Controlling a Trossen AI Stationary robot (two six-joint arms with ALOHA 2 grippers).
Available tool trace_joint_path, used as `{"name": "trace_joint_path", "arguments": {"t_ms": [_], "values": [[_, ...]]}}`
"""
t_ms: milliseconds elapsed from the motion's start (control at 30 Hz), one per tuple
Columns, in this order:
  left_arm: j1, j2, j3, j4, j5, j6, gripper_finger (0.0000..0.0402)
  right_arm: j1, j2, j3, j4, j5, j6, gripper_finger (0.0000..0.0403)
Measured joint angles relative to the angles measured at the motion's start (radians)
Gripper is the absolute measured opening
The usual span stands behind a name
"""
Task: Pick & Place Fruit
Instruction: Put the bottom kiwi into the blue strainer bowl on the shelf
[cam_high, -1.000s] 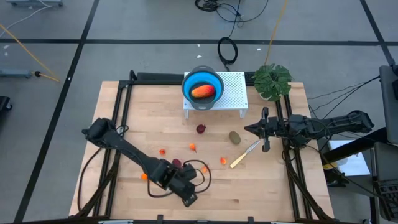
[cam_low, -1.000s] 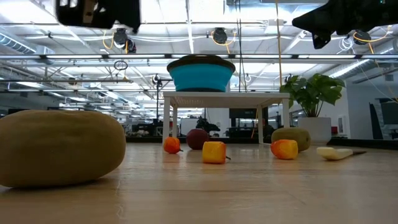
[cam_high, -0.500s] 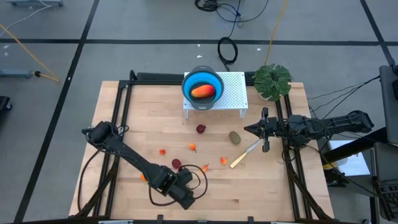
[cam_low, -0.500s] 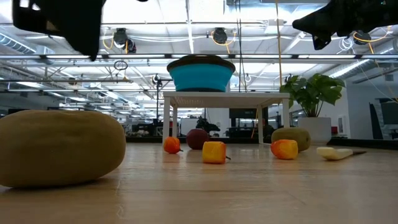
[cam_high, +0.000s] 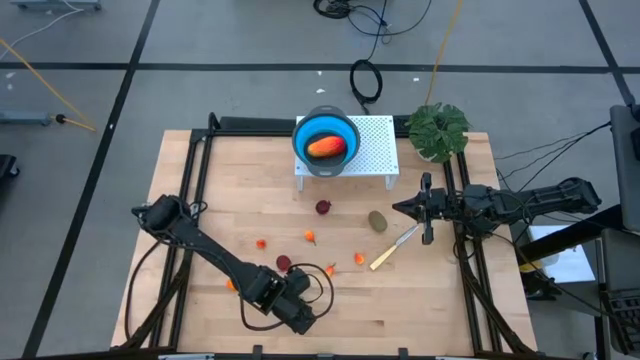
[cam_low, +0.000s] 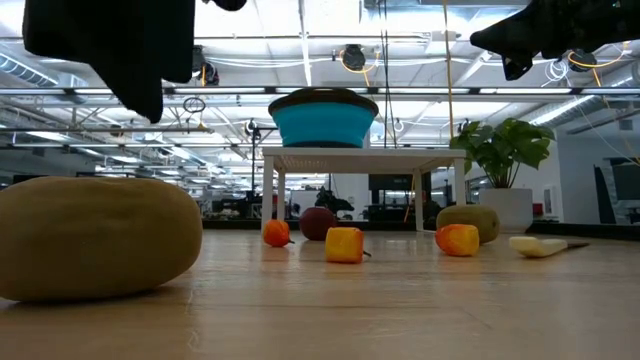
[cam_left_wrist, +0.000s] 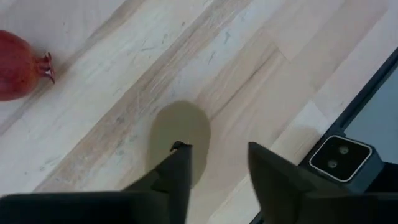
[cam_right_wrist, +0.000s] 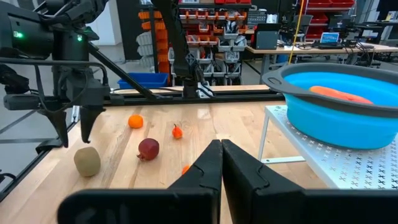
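A: Left gripper (cam_left_wrist: 214, 168), fingers spread, hovers above a brownish-green oval fruit (cam_left_wrist: 180, 134) near the table's front edge.

B: Off-centre descent could roll it away. Right gripper (cam_right_wrist: 221, 163), pressed together, waits beside the knife (cam_high: 392, 248).

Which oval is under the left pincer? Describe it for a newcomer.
On the wooden table, go to the edge farthest from the white rack. The left pincer hangs there, and the oval lies right beneath it. It is brownish-green, unlike the red ball nearby; its twin lies by the knife.
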Motion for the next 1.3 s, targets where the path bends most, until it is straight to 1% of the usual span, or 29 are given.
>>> {"name": "trace_joint_path", "arguments": {"t_ms": [133,267,400,567,700,800,900,1067,1300], "values": [[-0.003,0.0,-0.011,-0.003,0.005,-0.026,0.0221,0.0,0.0,0.0,0.0,0.0,0.0,0.0004],[-0.006,0.0,-0.011,0.0,0.006,-0.016,0.0272,0.0,0.0,0.0,0.0,0.0,0.0,0.0004],[-0.008,0.0,-0.011,0.0,0.006,0.021,0.0309,0.0,0.0,0.0,0.0,0.0,0.0,0.0004],[-0.011,0.0,-0.011,0.0,-0.003,0.059,0.0336,0.0,0.0,0.0,0.0,0.0,0.0,0.0004],[-0.011,0.021,-0.011,-0.002,-0.002,0.088,0.0339,0.0,0.0,0.0,0.0,0.0,0.0,0.0004],[-0.011,0.049,-0.011,0.0,0.021,0.106,0.0334,0.0,0.0,0.0,-0.001,0.0,0.0,0.0004],[-0.011,0.083,-0.011,-0.01,0.047,0.123,0.0325,0.0,0.0,0.0,-0.003,0.0,0.0,0.0004],[-0.011,0.127,-0.011,-0.019,0.056,0.119,0.031,0.0,0.0,0.0,-0.003,0.0,-0.001,0.0004],[-0.011,0.147,-0.011,-0.02,0.059,0.126,0.0283,0.0,0.0,0.0,-0.006,0.0,-0.026,0.0004]]}}
